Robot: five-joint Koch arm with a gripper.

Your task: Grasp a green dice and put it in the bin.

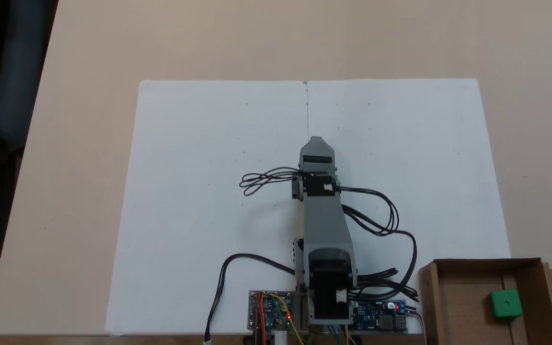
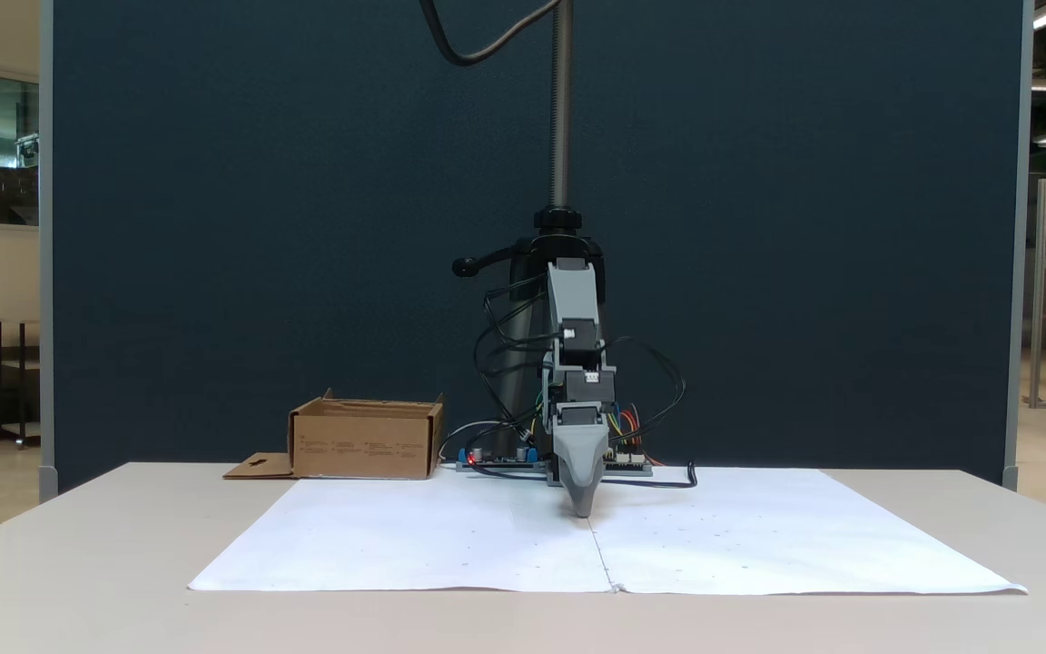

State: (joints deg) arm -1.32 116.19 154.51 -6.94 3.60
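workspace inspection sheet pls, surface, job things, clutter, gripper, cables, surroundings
surface: beige table with white paper sheets laid side by side, seam down the middle.
job's things: green dice lies inside the bin, at the lower right of the top-down fixed view; bin flap lies flat outside it.
clutter: nothing seen on the paper.
gripper: gripper points down at the paper near the seam, holding nothing visible; open or shut cannot be told.
cables: black loops hang off both sides of the arm; circuit boards at the base, red lights on.
surroundings: dark blue partition behind; a pole rises behind the arm.
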